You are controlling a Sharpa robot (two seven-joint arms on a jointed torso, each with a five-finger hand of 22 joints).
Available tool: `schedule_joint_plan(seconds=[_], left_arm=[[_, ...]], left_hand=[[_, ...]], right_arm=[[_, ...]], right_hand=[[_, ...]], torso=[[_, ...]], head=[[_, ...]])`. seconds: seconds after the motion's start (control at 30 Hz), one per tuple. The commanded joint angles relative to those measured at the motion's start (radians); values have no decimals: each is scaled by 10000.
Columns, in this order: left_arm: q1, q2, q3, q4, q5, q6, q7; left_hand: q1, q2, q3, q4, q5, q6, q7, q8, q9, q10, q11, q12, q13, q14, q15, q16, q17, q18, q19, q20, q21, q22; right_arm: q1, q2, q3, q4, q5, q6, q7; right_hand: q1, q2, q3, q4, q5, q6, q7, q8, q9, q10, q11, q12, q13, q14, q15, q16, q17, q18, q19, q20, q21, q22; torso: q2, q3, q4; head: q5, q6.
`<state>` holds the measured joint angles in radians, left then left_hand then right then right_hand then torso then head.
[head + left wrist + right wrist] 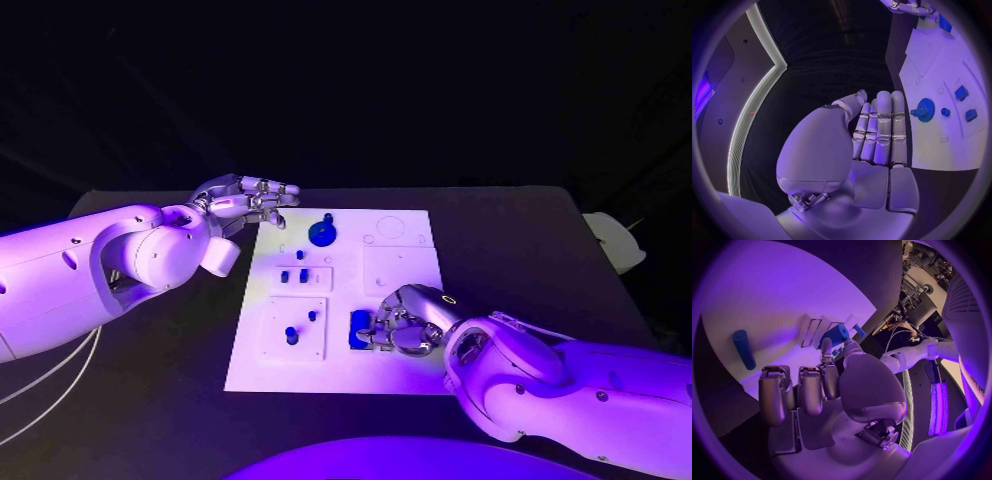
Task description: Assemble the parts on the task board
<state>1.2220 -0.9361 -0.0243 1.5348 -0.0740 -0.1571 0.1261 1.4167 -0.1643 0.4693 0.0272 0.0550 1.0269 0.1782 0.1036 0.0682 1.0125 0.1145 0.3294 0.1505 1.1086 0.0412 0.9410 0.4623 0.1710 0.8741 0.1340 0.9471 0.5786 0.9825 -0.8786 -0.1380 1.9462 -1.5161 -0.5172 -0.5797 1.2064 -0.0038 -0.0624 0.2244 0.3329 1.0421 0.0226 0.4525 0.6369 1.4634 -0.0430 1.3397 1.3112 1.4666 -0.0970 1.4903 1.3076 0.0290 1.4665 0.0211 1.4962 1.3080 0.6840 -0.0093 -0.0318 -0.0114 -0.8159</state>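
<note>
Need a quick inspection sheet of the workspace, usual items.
Surface: black table, bare around the board.
Job's things: white task board mid-table; blue gear near its far edge; small blue parts in the left insets; blue block at the right hand.
Clutter: nothing seen.
Hands: left hand off the board's far left corner, fingers straight, holding nothing; right hand above the board, fingers curled beside the block, grip unclear.
Cables: pale cables under the left arm.
Surroundings: dark backdrop.

no readable txt, labels or nos. anywhere
</note>
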Motion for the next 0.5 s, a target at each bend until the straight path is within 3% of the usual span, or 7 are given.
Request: schedule_joint_plan(seconds=[0.03, 0.5], left_arm=[[3, -4, 4, 33, 36, 150, 36], [3, -37, 4, 42, 36, 171, 7]], left_hand=[[-2, 64, -45, -4, -23, -51, -9, 49, 2, -49, 13, 59, 11, -63, 0, 57, -9, 127, 23, 25, -56, -12], [-13, 79, -48, 11, -23, -53, -7, 54, 3, -63, 15, 74, 12, -68, 3, 61, -12, 127, 23, 29, -67, -19]], right_arm=[[-19, 11, -20, -142, -220, 257, -77], [-19, -64, -20, -16, -355, 324, -71]], right_hand=[[377, 122, 193, -128, -253, 63, -54, -43, 17, 136, -68, 47, 991, 771, -82, 40, 1227, -135, 763, -106, 48, 2426], [736, -165, 426, -391, -379, 108, -81, -96, 20, 170, -95, 91, 1042, 776, -108, 56, 1260, -145, 778, -140, 89, 2438]], torso=[[2, -8, 5], [2, 1, -9]], head=[[15, -19], [25, -63]])
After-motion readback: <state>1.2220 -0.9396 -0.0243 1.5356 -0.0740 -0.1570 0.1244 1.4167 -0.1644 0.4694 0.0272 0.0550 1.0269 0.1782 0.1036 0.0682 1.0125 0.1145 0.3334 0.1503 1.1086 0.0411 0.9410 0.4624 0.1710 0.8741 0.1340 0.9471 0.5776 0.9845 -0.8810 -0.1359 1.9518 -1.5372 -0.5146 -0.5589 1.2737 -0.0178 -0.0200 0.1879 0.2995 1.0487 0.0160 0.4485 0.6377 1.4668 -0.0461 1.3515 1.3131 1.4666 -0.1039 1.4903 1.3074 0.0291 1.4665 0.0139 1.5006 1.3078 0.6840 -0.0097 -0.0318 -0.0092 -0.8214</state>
